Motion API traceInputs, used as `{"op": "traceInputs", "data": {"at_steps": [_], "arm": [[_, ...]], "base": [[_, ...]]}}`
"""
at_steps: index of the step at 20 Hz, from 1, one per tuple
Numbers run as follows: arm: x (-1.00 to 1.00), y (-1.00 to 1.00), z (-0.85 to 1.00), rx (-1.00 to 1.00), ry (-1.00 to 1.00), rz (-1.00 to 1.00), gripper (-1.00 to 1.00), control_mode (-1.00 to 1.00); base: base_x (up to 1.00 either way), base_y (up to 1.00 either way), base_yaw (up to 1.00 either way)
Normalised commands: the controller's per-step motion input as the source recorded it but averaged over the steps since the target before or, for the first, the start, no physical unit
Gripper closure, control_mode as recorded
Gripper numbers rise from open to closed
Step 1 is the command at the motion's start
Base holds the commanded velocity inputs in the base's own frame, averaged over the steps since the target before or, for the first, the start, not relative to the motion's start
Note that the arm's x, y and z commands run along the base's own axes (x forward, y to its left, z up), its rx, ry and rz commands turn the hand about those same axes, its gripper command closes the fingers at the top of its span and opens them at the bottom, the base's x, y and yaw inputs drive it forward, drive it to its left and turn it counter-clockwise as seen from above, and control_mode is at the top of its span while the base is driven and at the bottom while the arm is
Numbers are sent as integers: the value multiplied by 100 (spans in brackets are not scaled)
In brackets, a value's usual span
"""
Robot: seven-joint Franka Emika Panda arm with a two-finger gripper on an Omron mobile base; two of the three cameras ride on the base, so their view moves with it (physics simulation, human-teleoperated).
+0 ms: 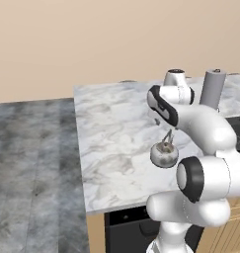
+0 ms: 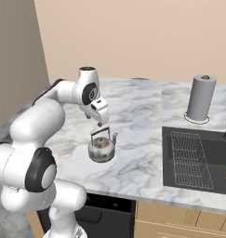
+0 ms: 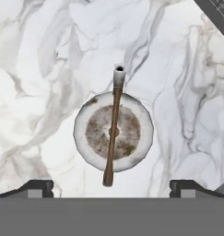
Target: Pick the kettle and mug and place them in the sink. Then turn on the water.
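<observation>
While pincer [image 2: 101, 123] hovers open, kettle [image 2: 102, 148] below, paper-towel roll [image 2: 200, 98] beyond sink [image 2: 179, 135]

White marble counter [image 1: 111, 148] as landmark: plain beige wall [image 1: 92, 39] behind it, grey mottled floor [image 1: 32, 173] off its left end, dark appliance front [image 2: 107, 214] and tan wood cabinet fronts [image 2: 179, 218] under its front edge, grey paper-towel roll [image 2: 201, 98] standing at its back.

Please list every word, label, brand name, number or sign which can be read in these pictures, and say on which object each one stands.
None: no readable text in any view.
The kettle, the paper-towel roll, the marble counter, the sink and the robot arm are all plain and unlabelled.
</observation>
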Motion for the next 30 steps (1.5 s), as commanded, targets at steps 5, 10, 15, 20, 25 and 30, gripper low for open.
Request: {"op": "traceInputs", "data": {"at_steps": [5, 10, 15, 20, 25, 30], "arm": [[17, 0, -17, 0, 4, 0, -100, -100], [10, -2, -14, 0, 4, 0, -100, -100], [3, -5, -15, 1, 5, 0, -100, -100], [1, -2, -17, 0, 4, 0, -100, -100], [0, -4, -14, 0, 4, 0, -100, -100], [0, -8, -11, 0, 3, 0, -100, -100]], "base": [[0, 0, 0], [0, 0, 0], [0, 0, 0], [0, 0, 0], [0, 0, 0], [0, 0, 0]]}}
